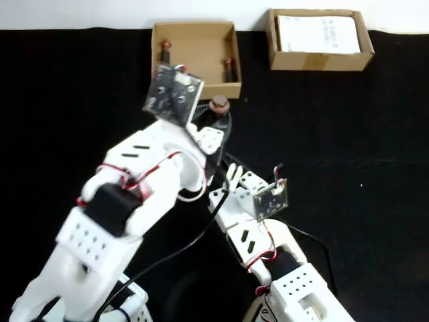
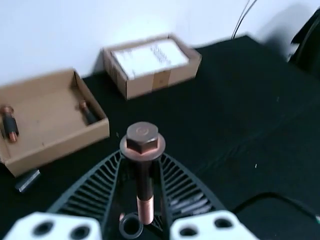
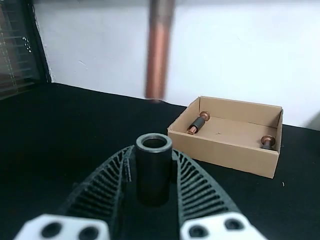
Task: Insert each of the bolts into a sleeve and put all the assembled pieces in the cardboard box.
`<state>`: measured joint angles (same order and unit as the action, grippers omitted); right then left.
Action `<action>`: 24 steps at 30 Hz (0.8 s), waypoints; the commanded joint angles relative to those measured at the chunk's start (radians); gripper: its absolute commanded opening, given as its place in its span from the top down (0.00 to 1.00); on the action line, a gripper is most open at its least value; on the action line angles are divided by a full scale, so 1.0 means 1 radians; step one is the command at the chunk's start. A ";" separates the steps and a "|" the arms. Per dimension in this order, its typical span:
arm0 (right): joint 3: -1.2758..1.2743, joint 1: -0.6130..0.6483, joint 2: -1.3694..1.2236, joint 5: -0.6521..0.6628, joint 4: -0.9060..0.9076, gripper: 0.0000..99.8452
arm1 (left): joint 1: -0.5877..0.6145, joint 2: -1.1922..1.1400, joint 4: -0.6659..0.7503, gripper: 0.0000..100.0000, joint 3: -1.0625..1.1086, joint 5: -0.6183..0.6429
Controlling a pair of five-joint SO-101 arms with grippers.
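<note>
On my black surface (image 1: 375, 168), the box (image 1: 196, 59) sits farthest left at the back edge, open on top. It holds two bolts already in sleeves: the left piece (image 1: 165, 50) near its left wall and the right piece (image 1: 229, 69) against its right wall, well apart from each other. Just in front of the box, my left tool (image 2: 142, 167) is pinching a bolt (image 2: 142, 145) below the head, with the shank pointing down. Under it, my right tool (image 3: 153, 160) is clamped around an upright sleeve (image 3: 153, 175), bore facing up. The bolt's tip hangs above the sleeve's mouth, not yet inside. Farthest right, a second box (image 1: 318, 62) holds a white paper (image 1: 318, 33).
</note>
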<state>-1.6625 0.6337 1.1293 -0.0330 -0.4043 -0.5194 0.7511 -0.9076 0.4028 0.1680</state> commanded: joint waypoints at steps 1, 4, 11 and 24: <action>0.002 0.005 0.025 0.011 -0.019 0.99 | -0.018 -0.025 0.040 0.99 -0.012 0.003; 0.001 0.001 0.025 0.011 -0.019 0.99 | -0.035 -0.033 0.038 0.99 -0.008 0.003; 0.001 0.001 0.025 0.011 -0.019 0.99 | -0.036 -0.001 -0.003 0.99 -0.002 0.002; 0.001 0.001 0.025 0.011 -0.019 0.99 | 0.008 0.061 -0.043 0.99 0.045 0.002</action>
<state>-1.6640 0.6337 1.1293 -0.0330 -0.4043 -0.5194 0.7864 -0.9705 0.4335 0.1680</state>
